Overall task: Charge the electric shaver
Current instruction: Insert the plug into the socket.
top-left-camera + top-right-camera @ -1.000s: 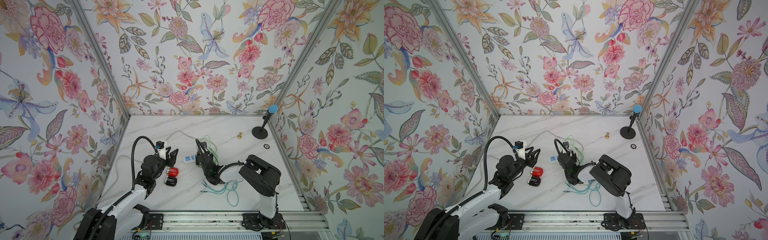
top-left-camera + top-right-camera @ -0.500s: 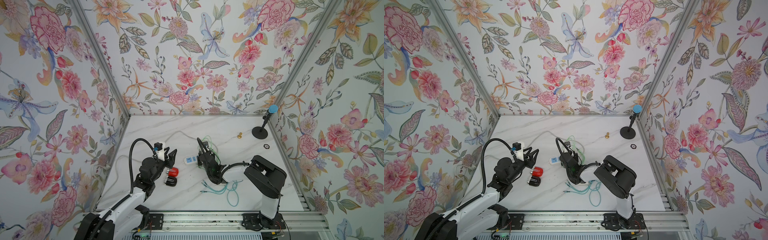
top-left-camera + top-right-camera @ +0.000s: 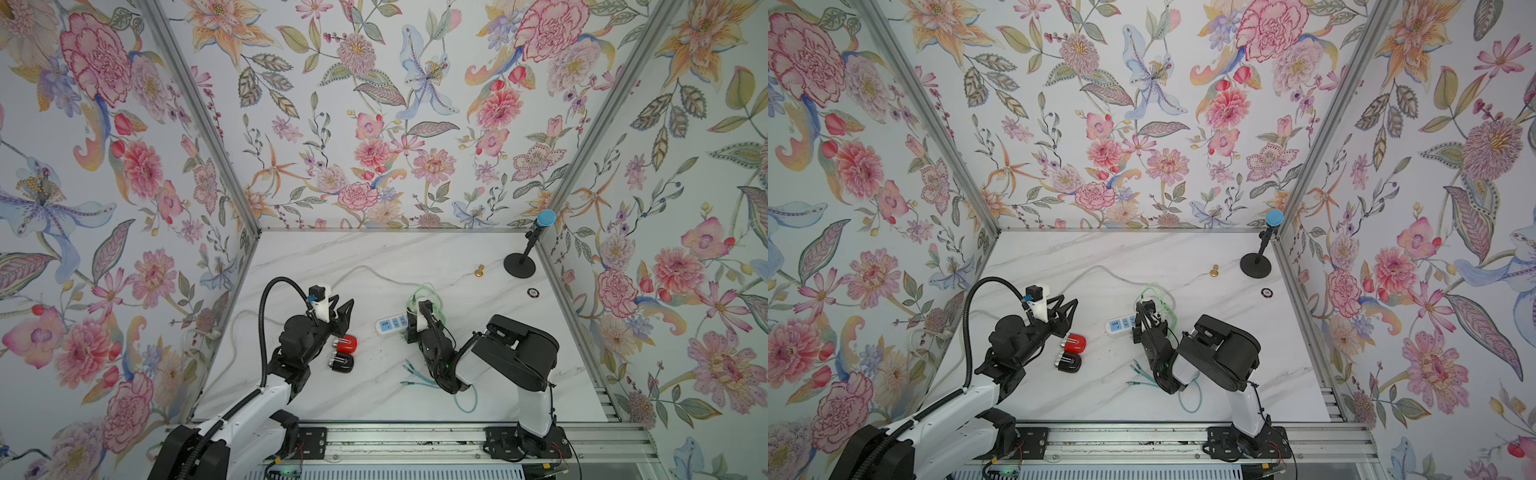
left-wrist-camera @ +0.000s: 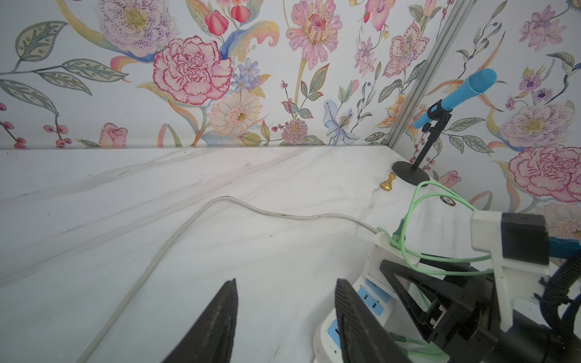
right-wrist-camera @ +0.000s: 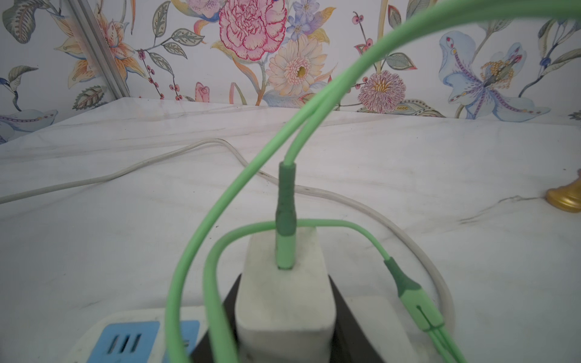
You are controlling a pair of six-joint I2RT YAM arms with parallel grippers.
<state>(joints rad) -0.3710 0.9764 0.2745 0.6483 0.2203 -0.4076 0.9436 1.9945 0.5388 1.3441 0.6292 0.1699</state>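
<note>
Two small electric shavers lie side by side on the marble table, a red shaver (image 3: 347, 343) (image 3: 1074, 343) and a black shaver (image 3: 343, 362) (image 3: 1069, 363). My left gripper (image 3: 341, 312) (image 4: 284, 314) hovers open just behind them with nothing between its fingers. My right gripper (image 3: 415, 329) (image 5: 283, 279) is shut on a white charger adapter (image 5: 283, 301) held over the white power strip (image 3: 390, 324) (image 5: 125, 339). A green cable (image 5: 286, 201) is plugged into the adapter's top. Whether the adapter is seated in a socket is hidden.
The strip's white cord (image 3: 365, 272) runs across the table to the left wall. Loose green cable ends (image 3: 415, 376) lie in front of the right arm. A microphone stand (image 3: 519, 266), a brass pawn (image 3: 480, 272) and a small round disc (image 3: 533, 292) stand at the back right.
My right gripper with the adapter has shifted slightly to the right, so more of the power strip shows. The left arm and both shavers have hardly moved.
</note>
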